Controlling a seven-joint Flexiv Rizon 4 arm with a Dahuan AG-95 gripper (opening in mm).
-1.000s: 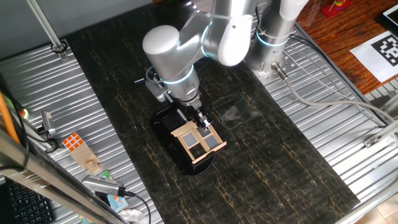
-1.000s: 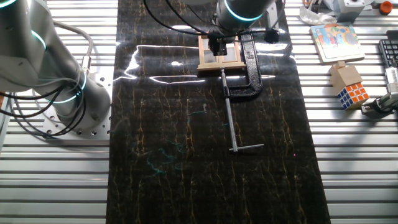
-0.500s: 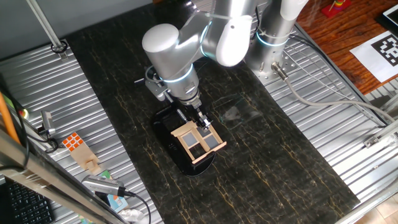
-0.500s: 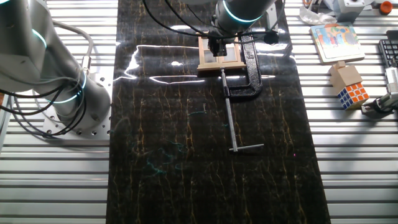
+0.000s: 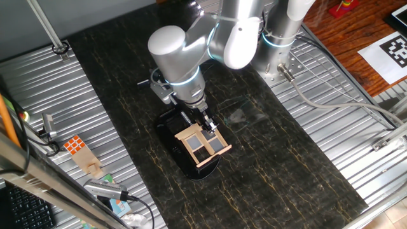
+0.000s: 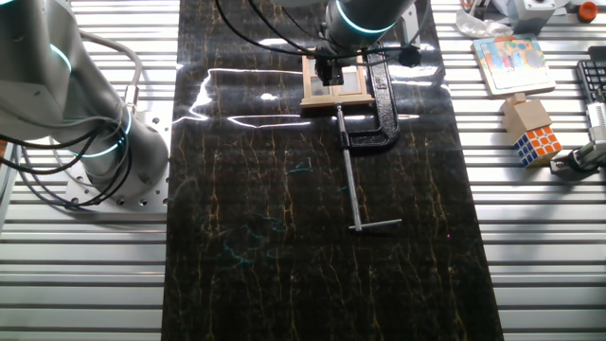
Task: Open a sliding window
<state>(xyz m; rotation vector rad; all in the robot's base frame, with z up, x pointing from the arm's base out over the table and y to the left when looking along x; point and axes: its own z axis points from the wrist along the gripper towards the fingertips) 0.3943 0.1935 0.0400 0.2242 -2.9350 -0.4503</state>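
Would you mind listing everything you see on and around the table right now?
Sliding window: one, tan wooden frame with dark panes, at mid-mat.
C-clamp: one, black with a long silver screw, beside the window.
Puzzle cube: one, multicoloured, on the metal slats at the table edge.
Wooden block: one, tan, touching the cube.
Picture tile: one, colourful, beyond the block.
Marker tag: one, black and white, far corner.
Mat: one, black with gold veins, table centre.
Gripper: one, dark, at the window's frame; jaw state unclear.
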